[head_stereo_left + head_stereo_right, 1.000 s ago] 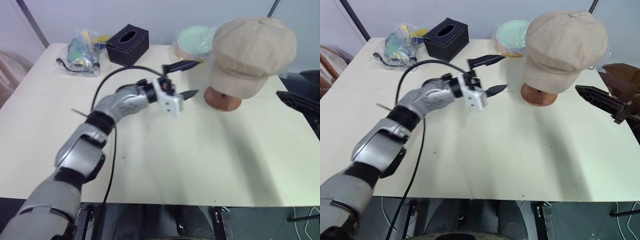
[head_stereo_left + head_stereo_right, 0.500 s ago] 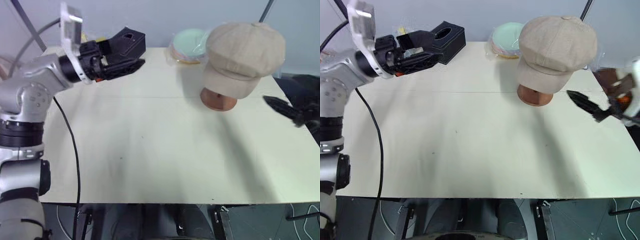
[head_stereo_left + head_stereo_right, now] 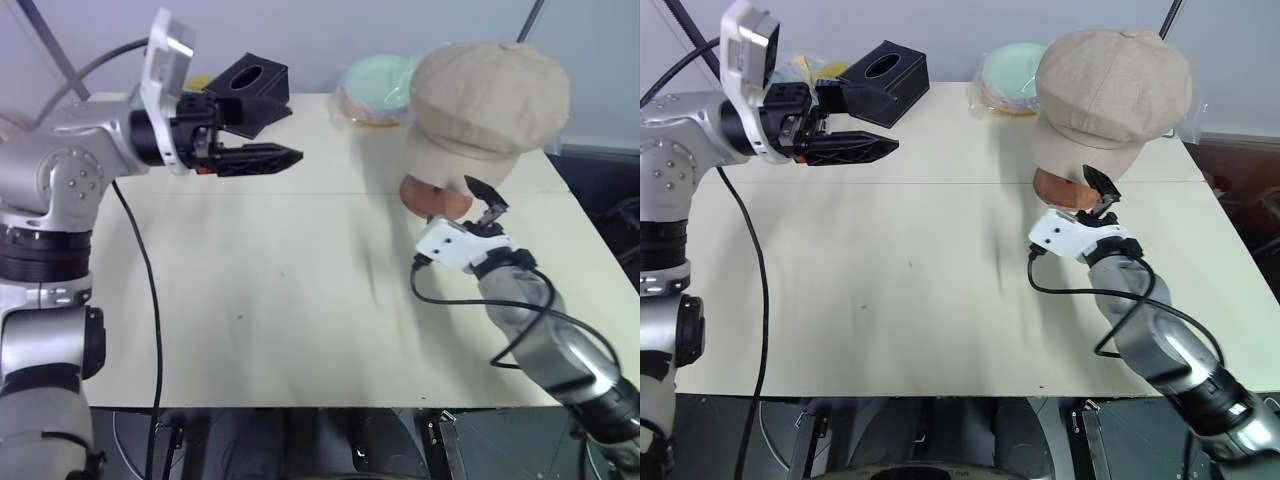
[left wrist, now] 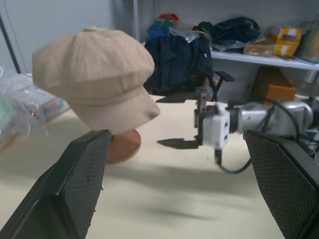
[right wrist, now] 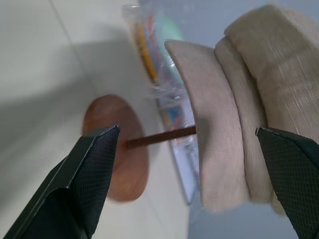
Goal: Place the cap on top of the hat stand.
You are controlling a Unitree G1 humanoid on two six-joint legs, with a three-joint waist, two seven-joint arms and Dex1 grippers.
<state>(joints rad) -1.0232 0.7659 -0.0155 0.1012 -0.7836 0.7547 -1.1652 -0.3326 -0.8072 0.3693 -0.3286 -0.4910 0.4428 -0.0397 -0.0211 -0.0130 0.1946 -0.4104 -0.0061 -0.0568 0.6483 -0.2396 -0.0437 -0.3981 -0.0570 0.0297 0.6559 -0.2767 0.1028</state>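
Cap (image 3: 488, 95) is already sitting on the hat stand (image 3: 437, 198), upper right of the frame. Crown hides the top disc; you only see the base disc and, in the right wrist view, the thin rod (image 5: 160, 136) running up under the brim. Looks seated, hanging a bit low on the brim side, which I'd put down to the cap sitting tilted on the rod.

Left tool (image 3: 262, 133) is upper left of the frame, raised above the surface (image 3: 300, 290), fingers spread wide, nothing in them, pointing across toward the cap and well apart from it.

Right tool (image 3: 487, 202) is right of centre, just below the brim and in front of the stand base, fingers apart and empty. Can't tell if it's touching the base or brim.

Tissue box (image 3: 249, 78), pale green plates (image 3: 375, 85) and the plastic bag (image 3: 805, 70) line the far edge, clear of the stand.

My read: the cap is on but still needs straightening. If you're nudging with the right tool, go easy, because the stand looks top-heavy with the cap on.
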